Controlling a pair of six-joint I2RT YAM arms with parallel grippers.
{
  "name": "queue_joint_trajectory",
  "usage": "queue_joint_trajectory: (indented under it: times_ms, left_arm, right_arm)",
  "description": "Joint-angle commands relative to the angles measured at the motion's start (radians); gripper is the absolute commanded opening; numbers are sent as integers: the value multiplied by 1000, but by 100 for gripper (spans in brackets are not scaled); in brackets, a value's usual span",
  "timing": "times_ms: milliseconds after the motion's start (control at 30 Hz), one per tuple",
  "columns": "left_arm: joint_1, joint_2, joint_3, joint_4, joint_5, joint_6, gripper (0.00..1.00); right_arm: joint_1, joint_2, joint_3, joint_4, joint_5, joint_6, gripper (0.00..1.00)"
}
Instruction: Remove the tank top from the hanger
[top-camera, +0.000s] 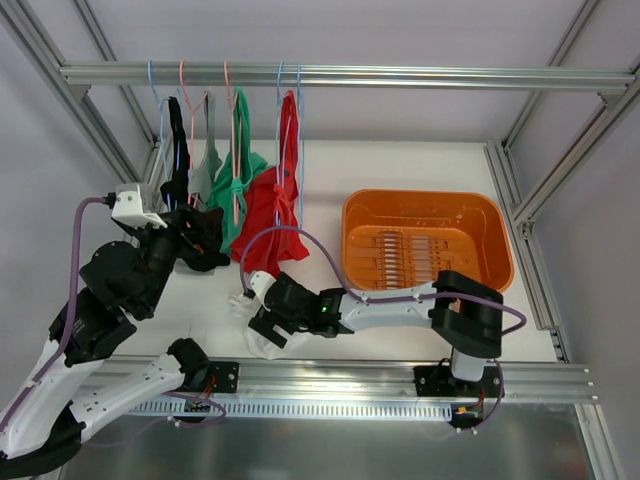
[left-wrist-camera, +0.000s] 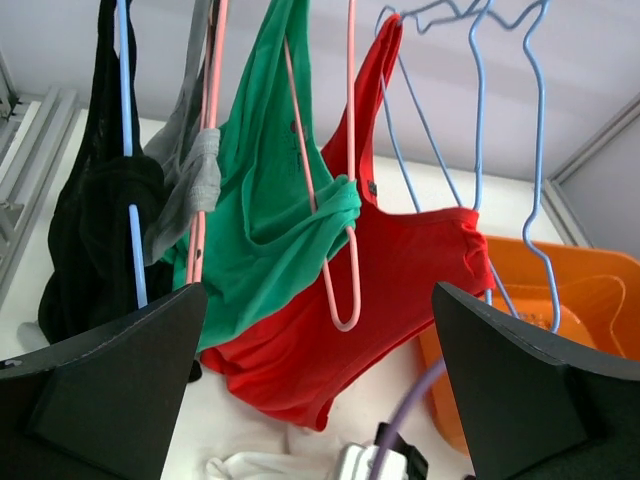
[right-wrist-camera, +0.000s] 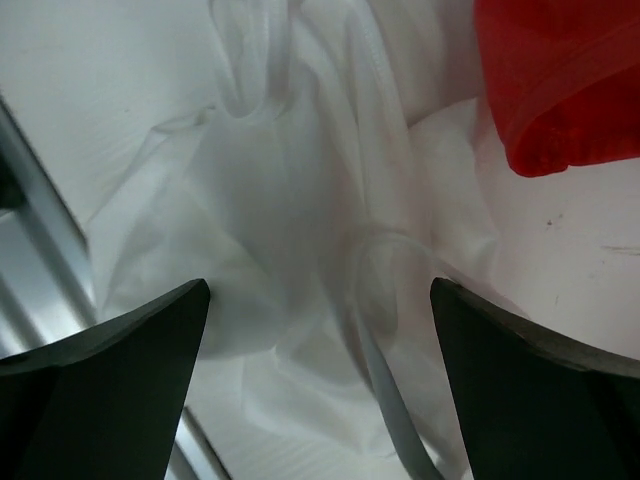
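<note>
A white tank top (top-camera: 248, 338) lies crumpled on the table near the front edge. In the right wrist view it (right-wrist-camera: 300, 200) fills the frame, and a pale strap shows against the fabric. My right gripper (top-camera: 262, 318) is open just above it, with the cloth between the jaws (right-wrist-camera: 318, 370). Red (top-camera: 272, 215), green (top-camera: 238, 195), grey (top-camera: 205, 165) and black (top-camera: 178, 170) tank tops hang on hangers from the rail. My left gripper (top-camera: 195, 235) is open and empty, facing the hanging tops (left-wrist-camera: 320, 390).
An orange basket (top-camera: 425, 196) stands on the table at the right. An empty blue hanger (left-wrist-camera: 540, 150) hangs right of the red top (left-wrist-camera: 400, 270). The aluminium frame rail (top-camera: 350, 75) crosses overhead, and another rail runs along the table front (right-wrist-camera: 40, 260).
</note>
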Motion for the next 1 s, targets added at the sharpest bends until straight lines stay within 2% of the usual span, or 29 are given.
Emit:
queue_joint_trajectory:
  times_ms: [0, 133, 200, 233, 267, 333, 367, 533, 733, 967]
  left_arm:
    - [-1, 9, -8, -53, 36, 13, 99]
    - [-1, -9, -6, -124, 57, 7, 99]
    - [-1, -29, -11, -135, 99, 7, 99]
    - [1, -35, -17, -141, 120, 8, 99]
    - [1, -45, -20, -139, 170, 25, 99]
    - [-1, -49, -37, -141, 215, 49, 99]
    - [1, -57, -43, -141, 232, 68, 99]
    - [1, -112, -97, -138, 159, 39, 99]
    - [1, -192, -112, -124, 157, -27, 99]
    - [1, -275, -121, -95, 175, -18, 99]
  right_arm:
    - [2, 76, 44, 77, 95, -22, 100]
    - [5, 151, 10, 119, 23, 4, 99]
    - [7, 148, -25, 165, 5, 15, 82]
    - [7, 136, -81, 191, 2, 31, 68]
    - [5, 101, -109, 237, -1, 39, 44]
    - [7, 52, -152, 255, -34, 33, 22]
    - [5, 24, -181, 255, -41, 32, 1]
    - [7, -292, -247, 219, -58, 32, 0]
    - [-25, -614, -197, 35, -77, 21, 0]
    - [-77, -824, -56, -298, 49, -30, 0]
